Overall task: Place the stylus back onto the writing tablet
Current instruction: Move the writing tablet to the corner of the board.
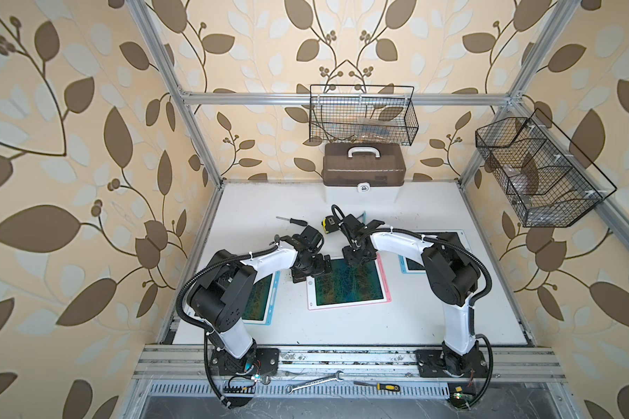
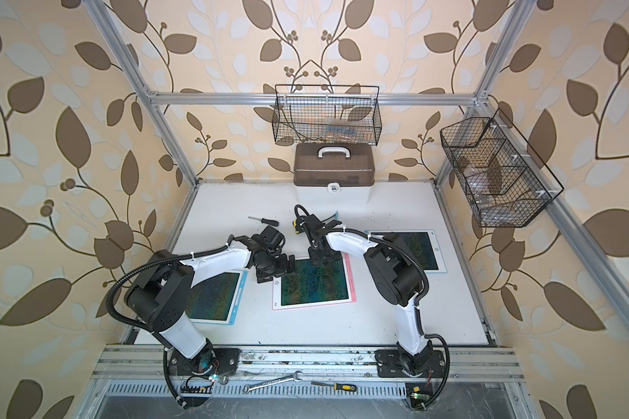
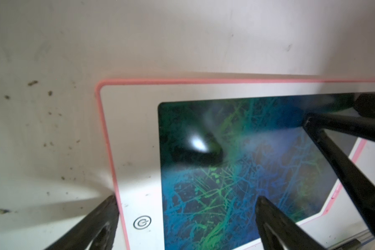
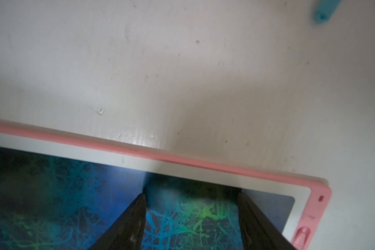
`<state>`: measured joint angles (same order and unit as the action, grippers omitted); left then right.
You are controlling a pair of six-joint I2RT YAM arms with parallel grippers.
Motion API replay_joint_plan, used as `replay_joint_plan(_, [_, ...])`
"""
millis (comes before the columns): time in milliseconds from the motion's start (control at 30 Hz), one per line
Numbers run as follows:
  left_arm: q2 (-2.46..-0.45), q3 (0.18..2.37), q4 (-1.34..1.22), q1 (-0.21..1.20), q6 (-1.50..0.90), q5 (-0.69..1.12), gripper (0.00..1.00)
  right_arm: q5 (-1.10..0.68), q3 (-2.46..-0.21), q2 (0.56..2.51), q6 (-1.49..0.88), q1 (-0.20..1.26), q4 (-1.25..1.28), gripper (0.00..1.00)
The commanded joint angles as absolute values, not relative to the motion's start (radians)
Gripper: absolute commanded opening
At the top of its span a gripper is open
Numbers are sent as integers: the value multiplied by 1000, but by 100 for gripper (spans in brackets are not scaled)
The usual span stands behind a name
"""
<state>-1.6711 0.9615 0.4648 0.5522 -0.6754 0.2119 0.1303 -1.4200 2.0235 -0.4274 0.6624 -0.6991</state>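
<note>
My left end effector (image 3: 186, 213) is wide open and empty, over the power-button corner of pink writing tablet (image 1: 349, 284). Right end effector (image 4: 192, 216): jaws apart, nothing between, over screen's far edge. Blue stylus (image 4: 324, 10) loose on bench (image 1: 342, 328) beyond tablet. Back wire basket (image 1: 364, 92): blurred packets. Side basket (image 1: 502, 125): something clear, can't identify. Toolbox (image 1: 364, 168) lid down.

Pink-edged writing tablet (image 1: 349, 286) shows blue-green scribbles.

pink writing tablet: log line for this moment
left end effector: open, straddling pink writing tablet edge | right end effector: open, empty, above its screen
</note>
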Motion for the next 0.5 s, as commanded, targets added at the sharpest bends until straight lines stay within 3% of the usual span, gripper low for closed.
replay_joint_plan(0, [-1722,893,550,574,-671,295,99,129,-1361,2001,-447,673,-717,66])
replay_joint_plan(233, [-1726,886,537,599,-678,298,99,136,-1325,1958,-455,675,-708,65])
replay_joint_plan(467, [-1724,870,533,600,-690,285,99,135,-1468,1987,-442,666,-744,66])
